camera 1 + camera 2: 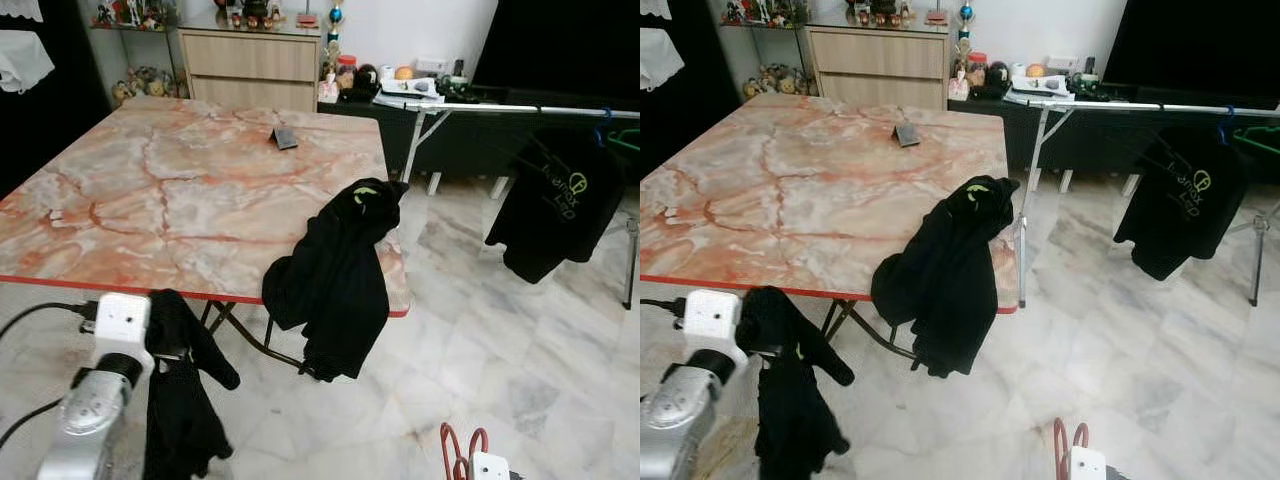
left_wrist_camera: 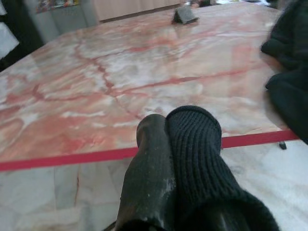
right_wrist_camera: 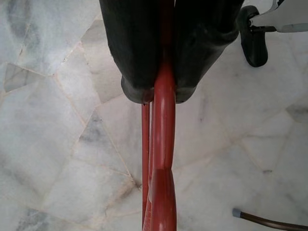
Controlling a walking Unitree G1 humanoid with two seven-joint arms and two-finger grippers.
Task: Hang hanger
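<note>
My right gripper [image 3: 161,94] is shut on a red hanger [image 3: 163,159] and holds it low over the marble floor; the hanger's red loops [image 1: 460,445] stick up at the bottom edge of the left eye view. At the lower left, just before the table's near edge, my left gripper [image 2: 166,130] is shut on a black garment [image 1: 180,400] that hangs down from it. A ribbed black cuff [image 2: 195,139] lies against one finger. A second black garment [image 1: 335,270] is draped over the table's near right corner.
The marble-patterned table [image 1: 180,190] with a red edge carries a small dark object [image 1: 285,138]. To the right stands a clothes rack [image 1: 520,108] with a black shirt [image 1: 555,200] hanging on it. A wooden cabinet [image 1: 255,65] is against the far wall.
</note>
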